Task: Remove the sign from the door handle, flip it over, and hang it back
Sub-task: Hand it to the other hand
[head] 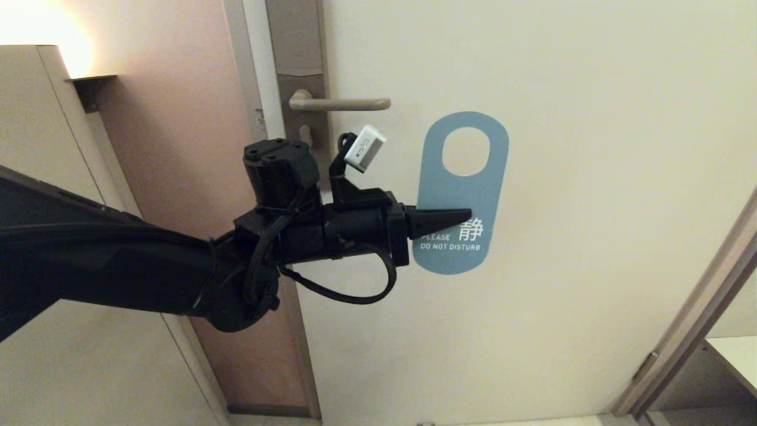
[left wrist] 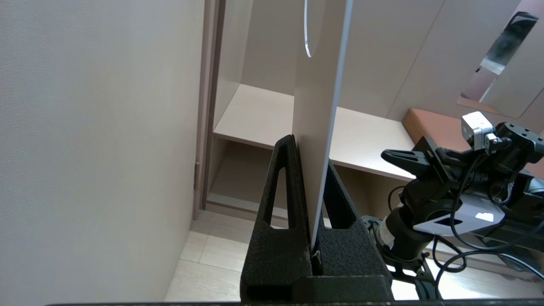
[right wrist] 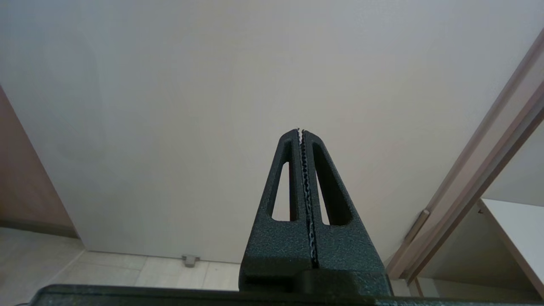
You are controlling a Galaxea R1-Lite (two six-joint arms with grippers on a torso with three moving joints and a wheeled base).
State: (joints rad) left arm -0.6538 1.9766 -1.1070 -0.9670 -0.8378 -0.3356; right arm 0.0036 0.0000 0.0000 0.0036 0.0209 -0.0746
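**Left gripper clamped on the blue sign, off the handle**

Left gripper [head: 455, 218] was seen reaching level in front of the door [head: 591, 177], its tapered black fingers [left wrist: 278, 199], rough-grained and pierced by long slots, pressed flat on either face of the sign [head: 458, 195]. The card was held by its lower half, upright, clear of the door handle [head: 343, 104] and lower than the lever's tip, off to its side. A thin, stiff, flat card with rounded ends and an oval hole near its top was shown; the side turned to the head camera was matt blue, printed in white with "PLEASE", a Chinese character and "DO NOT DISTURB". In the left wrist view it was seen edge-on, a pale face on one side. The handle was a slim, smooth beige lever with a rounded tip, set level on a tall, narrow brownish plate. The right gripper [right wrist: 301, 131] was parked low before the door, its toothed fingers meshed together on nothing. An open shelf [left wrist: 263, 114] of pale board was seen beyond the sign.
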